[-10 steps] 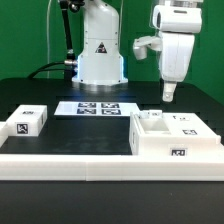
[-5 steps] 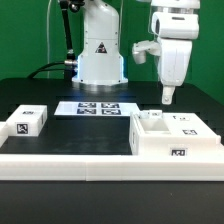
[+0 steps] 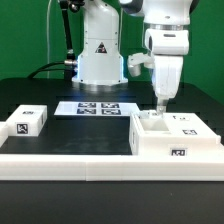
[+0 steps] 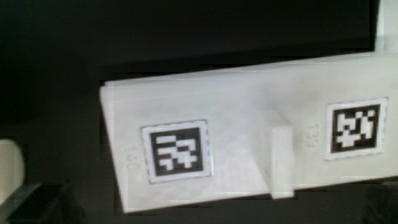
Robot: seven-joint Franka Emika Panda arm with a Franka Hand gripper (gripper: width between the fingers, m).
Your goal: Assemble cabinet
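The cabinet's large white box (image 3: 176,146) lies at the exterior view's right, with tagged white panels (image 3: 184,123) on or in it. A small white tagged block (image 3: 27,120) sits apart at the left. My gripper (image 3: 158,103) hangs just above the box's left rear part and holds nothing that I can see. Its fingers show edge-on as one narrow tip, so their gap is hidden. The wrist view shows a white cabinet panel (image 4: 249,125) from above, with two tags and a raised rib (image 4: 281,155) between them. No fingers are clear there.
The marker board (image 3: 97,108) lies flat behind the parts, in front of the robot base (image 3: 100,55). A long low white border rail (image 3: 70,162) runs along the table's front. The table is black.
The gripper has moved toward the exterior view's left and slightly down, turning about its axis. The parts have not moved.
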